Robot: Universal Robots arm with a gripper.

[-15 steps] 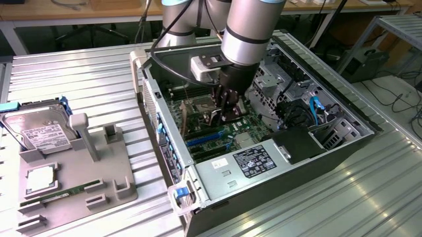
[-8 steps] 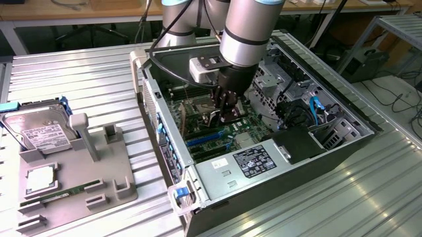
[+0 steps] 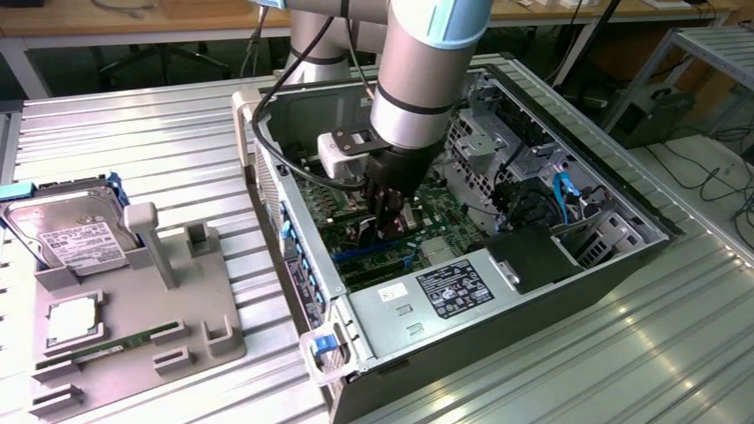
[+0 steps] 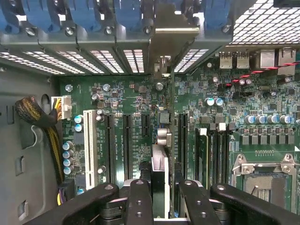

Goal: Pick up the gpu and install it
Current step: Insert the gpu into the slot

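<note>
From the exterior view, my arm reaches down into the open computer case, and my pincer sits low over the motherboard, hemmed by the case wall on the exterior view's left and the drive cage on the exterior view's right — little room to either side, open room only upward. Outside the case, the grey fixture tray holds one hard drive standing in its slot, one memory stick lying flat and one square processor chip, all well apart from me. In the wrist view, my pincer is clenched on the gpu, which stands on edge between my two fingers, its metal bracket up against the case's rear slot openings. The card runs between the expansion slots: I count two dark long ones, one dark short one and one white one on one side, and on the other, one more beside the memory slots. The empty processor socket lies past those, and one braided cable bundle hangs near the case wall.
</note>
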